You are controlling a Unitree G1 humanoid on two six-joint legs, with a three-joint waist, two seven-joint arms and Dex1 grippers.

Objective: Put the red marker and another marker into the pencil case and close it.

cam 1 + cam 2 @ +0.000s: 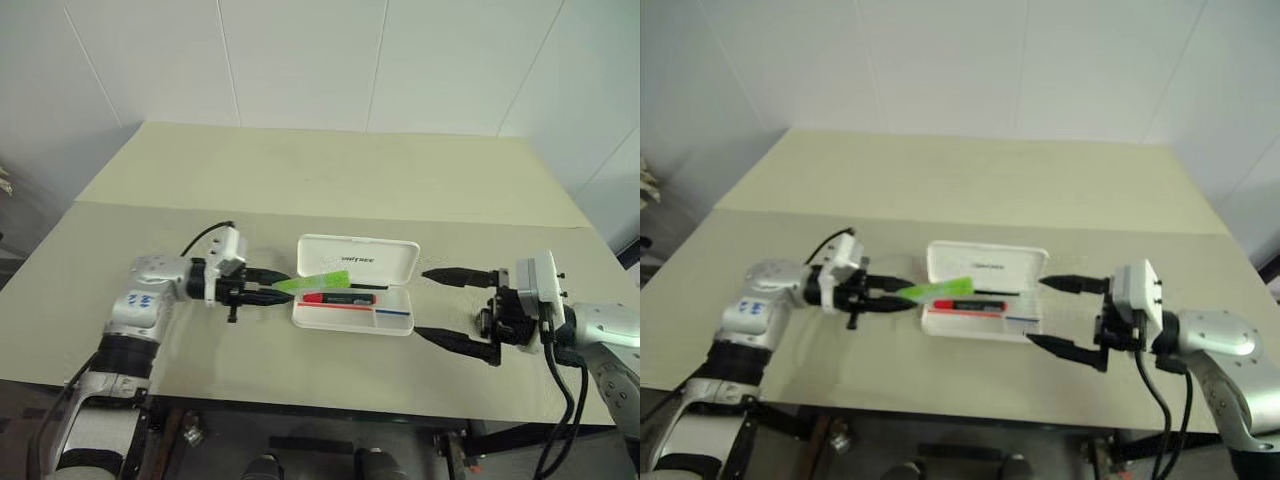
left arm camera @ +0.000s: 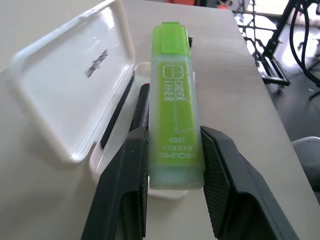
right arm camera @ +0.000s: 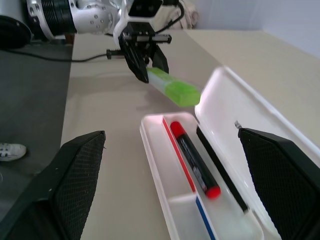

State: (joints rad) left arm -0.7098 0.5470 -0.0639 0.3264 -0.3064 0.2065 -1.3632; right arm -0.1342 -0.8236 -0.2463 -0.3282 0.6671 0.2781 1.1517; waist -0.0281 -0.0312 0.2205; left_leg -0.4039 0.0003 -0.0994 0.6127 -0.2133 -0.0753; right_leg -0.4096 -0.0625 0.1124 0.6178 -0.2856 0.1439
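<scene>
Lying open in the middle of the pale beige table (image 1: 150,230), near its front edge, is the flat white hard-plastic pencil case (image 1: 355,285) with rounded corners. Its hinged lid is folded back toward the far side and carries a small dark logo that is too small to read. A red stripe and a shorter blue stripe run along the inside of the tray. The slim red marker (image 3: 194,162) already lies lengthwise in that tray, its body black in the middle with red at both ends; a thin black pen-like item (image 3: 220,167) lies beside it, toward the lid.

To the left of the case, the left gripper (image 1: 262,290) pinches the butt end of the short, chunky light green highlighter (image 2: 176,100) between its two black fingers (image 2: 127,180). The highlighter sticks out to the right, its bright green cap hanging over the left end of the open case without touching it. White print on its barrel reads "CHECK LINER", then "6261", with more small characters below that I cannot make out.

To the right of the case, the right gripper (image 1: 455,310) hangs just above the table with its fingers spread wide, holding nothing, its tips pointing left toward the right end of the case.
</scene>
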